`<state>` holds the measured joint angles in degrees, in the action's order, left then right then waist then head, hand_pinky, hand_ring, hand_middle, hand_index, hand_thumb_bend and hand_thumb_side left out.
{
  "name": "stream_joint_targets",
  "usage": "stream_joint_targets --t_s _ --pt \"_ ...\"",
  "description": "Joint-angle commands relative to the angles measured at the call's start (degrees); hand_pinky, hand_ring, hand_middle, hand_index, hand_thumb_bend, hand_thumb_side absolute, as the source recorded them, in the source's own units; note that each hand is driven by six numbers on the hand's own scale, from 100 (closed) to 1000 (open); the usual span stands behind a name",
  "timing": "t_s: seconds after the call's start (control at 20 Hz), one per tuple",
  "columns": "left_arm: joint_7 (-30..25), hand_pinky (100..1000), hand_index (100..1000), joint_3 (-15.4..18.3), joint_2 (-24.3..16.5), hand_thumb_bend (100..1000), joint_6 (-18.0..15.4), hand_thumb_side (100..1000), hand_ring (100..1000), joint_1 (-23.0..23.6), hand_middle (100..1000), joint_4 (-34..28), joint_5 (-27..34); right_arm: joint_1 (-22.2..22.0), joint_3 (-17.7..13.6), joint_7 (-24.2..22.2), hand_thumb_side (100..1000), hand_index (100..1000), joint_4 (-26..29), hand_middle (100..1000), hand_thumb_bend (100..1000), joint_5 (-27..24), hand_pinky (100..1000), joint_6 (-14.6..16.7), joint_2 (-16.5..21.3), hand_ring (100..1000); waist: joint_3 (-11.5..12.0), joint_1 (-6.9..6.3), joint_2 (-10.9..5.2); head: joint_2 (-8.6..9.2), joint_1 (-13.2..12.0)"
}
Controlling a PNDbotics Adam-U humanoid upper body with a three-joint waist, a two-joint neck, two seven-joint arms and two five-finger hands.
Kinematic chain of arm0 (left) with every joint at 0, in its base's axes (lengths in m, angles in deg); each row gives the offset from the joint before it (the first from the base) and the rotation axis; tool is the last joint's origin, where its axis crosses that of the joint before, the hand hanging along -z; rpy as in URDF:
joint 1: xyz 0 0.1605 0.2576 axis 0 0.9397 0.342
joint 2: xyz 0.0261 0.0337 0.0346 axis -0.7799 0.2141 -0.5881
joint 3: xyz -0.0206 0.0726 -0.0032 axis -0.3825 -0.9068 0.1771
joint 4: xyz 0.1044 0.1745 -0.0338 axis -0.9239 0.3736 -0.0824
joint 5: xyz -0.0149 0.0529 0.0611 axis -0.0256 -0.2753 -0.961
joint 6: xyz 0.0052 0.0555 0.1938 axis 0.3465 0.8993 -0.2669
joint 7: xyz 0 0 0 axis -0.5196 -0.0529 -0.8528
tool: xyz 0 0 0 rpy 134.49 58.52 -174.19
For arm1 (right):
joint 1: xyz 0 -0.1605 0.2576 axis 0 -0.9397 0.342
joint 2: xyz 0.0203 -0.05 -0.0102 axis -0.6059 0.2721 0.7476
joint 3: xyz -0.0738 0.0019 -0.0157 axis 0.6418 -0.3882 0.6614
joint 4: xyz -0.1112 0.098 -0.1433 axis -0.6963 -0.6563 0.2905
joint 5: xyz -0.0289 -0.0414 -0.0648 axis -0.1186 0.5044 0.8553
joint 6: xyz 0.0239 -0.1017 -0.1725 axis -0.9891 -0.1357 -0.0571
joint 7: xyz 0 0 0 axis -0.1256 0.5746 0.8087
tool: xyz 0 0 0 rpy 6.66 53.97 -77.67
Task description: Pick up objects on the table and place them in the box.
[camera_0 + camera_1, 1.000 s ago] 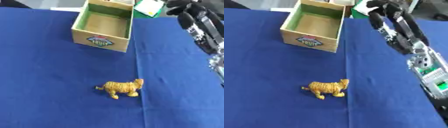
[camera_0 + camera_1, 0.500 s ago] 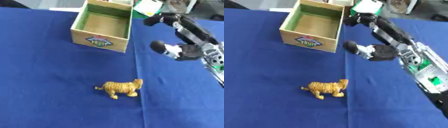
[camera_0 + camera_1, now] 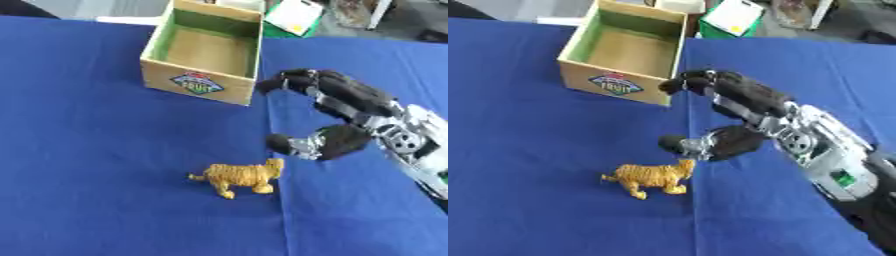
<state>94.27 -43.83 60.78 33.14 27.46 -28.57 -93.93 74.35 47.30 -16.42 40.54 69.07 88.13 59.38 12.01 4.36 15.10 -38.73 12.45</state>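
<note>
A small orange striped toy tiger [image 3: 241, 177] stands on the blue tablecloth, head pointing right. My right hand [image 3: 337, 107] hangs just above and to the right of it, fingers and thumb spread wide, with nothing between them; the thumb tip is close to the tiger's head. An open wooden box [image 3: 207, 49] with a green inner lining sits at the back, a colourful label on its front wall; it looks empty. My left hand shows in neither view.
The blue cloth [image 3: 87, 150] covers the whole table. Beyond its far edge lie a white and green packet [image 3: 295, 17] and other clutter.
My right hand has come down and leftward from the upper right corner to a spot over the tiger's head. The tiger and box stay put.
</note>
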Motion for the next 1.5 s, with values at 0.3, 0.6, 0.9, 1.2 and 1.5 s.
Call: stream_joint_targets --t_s 0.3,0.6,0.9,1.2,1.5 --pt "-0.42 440 662 0.05 -0.67 100 0.06 562 446 -0.7 478 -1.15 0.49 -0.35 3.37 -4.12 947 922 1.14 759 503 7.41 906 0.78 -2.09 828 0.16 -0.24 -1.17 0.41 0.24" --pt "-0.63 440 662 -0.04 -0.58 100 0.14 563 446 -0.78 479 -1.15 0.58 -2.5 5.02 -3.41 957 903 1.14 764 408 12.54 900 -0.18 -3.83 843 0.2 -0.2 -1.23 0.39 0.33" --pt "-0.71 440 662 -0.03 -0.58 100 0.14 563 446 -0.8 479 -1.15 0.67 -2.3 4.85 -1.2 923 894 1.14 790 199 17.69 898 -0.19 -5.2 861 0.3 -0.18 -1.3 0.45 0.34" --pt "-0.88 440 661 -0.08 -0.56 100 0.15 563 445 -0.86 479 -1.15 0.75 -2.0 5.28 -2.26 803 910 1.14 822 131 23.01 918 -0.19 -5.75 895 0.39 -0.11 -1.26 0.42 0.35" --pt "-1.2 440 661 -0.23 -0.63 100 0.16 563 445 -0.82 479 -1.15 0.85 -0.28 7.42 -7.43 616 938 1.14 874 520 28.55 956 1.9 -4.01 954 0.6 -0.06 -1.33 0.13 0.57"
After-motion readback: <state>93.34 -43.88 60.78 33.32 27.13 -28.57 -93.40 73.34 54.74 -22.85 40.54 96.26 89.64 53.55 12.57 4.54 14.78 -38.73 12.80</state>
